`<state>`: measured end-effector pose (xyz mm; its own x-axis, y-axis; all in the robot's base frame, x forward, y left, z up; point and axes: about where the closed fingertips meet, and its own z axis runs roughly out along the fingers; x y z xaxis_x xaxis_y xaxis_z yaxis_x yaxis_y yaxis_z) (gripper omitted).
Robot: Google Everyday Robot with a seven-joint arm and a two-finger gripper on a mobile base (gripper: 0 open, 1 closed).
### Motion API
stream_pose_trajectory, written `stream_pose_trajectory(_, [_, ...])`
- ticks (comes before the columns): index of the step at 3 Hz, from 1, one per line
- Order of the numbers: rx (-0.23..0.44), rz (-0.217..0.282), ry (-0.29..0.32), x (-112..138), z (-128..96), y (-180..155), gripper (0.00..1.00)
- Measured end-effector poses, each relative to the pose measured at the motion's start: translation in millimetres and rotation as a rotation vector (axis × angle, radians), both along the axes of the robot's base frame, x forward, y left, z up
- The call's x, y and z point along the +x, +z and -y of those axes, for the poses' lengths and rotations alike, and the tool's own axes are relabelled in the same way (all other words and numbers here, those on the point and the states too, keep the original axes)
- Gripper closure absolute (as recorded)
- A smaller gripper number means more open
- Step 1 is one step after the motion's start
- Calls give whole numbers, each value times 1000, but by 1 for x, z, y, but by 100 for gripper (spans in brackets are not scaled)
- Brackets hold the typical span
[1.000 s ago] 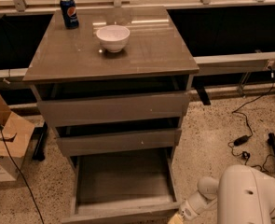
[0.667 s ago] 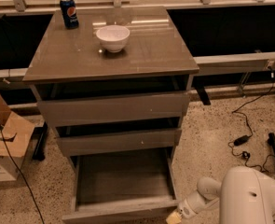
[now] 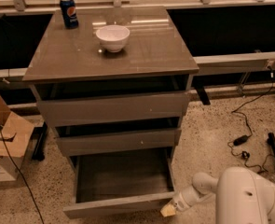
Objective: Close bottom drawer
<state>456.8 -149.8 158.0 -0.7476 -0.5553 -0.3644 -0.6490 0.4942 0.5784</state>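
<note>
In the camera view there was a brown cabinet (image 3: 141, 55) with three drawers, standing on a speckled floor (image 3: 211, 125). The bottom drawer (image 3: 123, 178) was pulled far out toward the camera, so its grey wooden inside showed. The middle drawer (image 3: 118, 142) was out only a little, and the top drawer (image 3: 113, 108) was also out a little, with a dark gap above each one. The robot's white arm (image 3: 200, 190) reached in from the lower right. Its gripper (image 3: 168, 210) was low down, right by the front right corner of the bottom drawer, just beside the drawer's front board. The gripper was squeezed together, but it could not be told whether it was touching the board. On top of the cabinet sat a white bowl (image 3: 113, 37), and a blue can (image 3: 69, 12) stood behind it near the back left corner. A cardboard box (image 3: 6, 143) sat on the floor to the left. Black cables (image 3: 242, 139) lay on the floor to the right.
</note>
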Motion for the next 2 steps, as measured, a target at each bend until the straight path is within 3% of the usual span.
stream_pose_trajectory(1, [1,3,1,-1,0,0,100])
stream_pose_trajectory(2, [5,52,20,40,-10,0,100])
